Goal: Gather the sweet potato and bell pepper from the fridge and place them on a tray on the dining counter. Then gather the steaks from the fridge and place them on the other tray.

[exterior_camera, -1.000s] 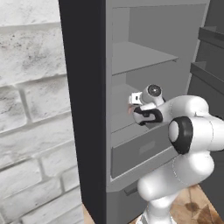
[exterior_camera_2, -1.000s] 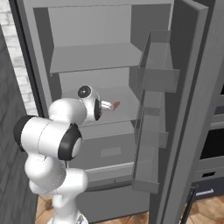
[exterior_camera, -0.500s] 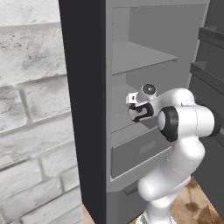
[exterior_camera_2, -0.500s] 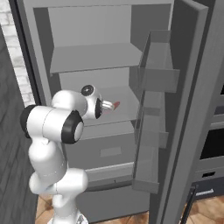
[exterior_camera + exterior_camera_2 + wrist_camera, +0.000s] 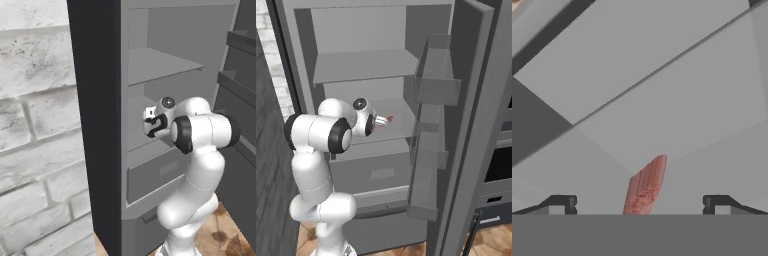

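The grey fridge (image 5: 361, 65) stands open, and my arm reaches onto its middle shelf (image 5: 137, 145). A flat reddish steak (image 5: 644, 187) lies on that shelf, right in front of my gripper (image 5: 639, 202). The jaws are open, with a dark fingertip (image 5: 559, 202) on either side of the steak's near end and nothing gripped. From the right base view the steak (image 5: 387, 120) shows as a red sliver just past the gripper (image 5: 378, 121). In the left base view the hand (image 5: 152, 122) sits at the shelf's front. Sweet potato, bell pepper, trays and dining counter are out of view.
The fridge door (image 5: 471, 100) hangs open on the right with door bins (image 5: 431, 90) jutting inward. A closed grey drawer (image 5: 381, 172) sits under the middle shelf, and another shelf (image 5: 160, 62) is above. A white brick wall (image 5: 35, 125) flanks the fridge on the left.
The arm's elbow has risen higher while the hand stays at the middle shelf by the steak. The jaws stay open.
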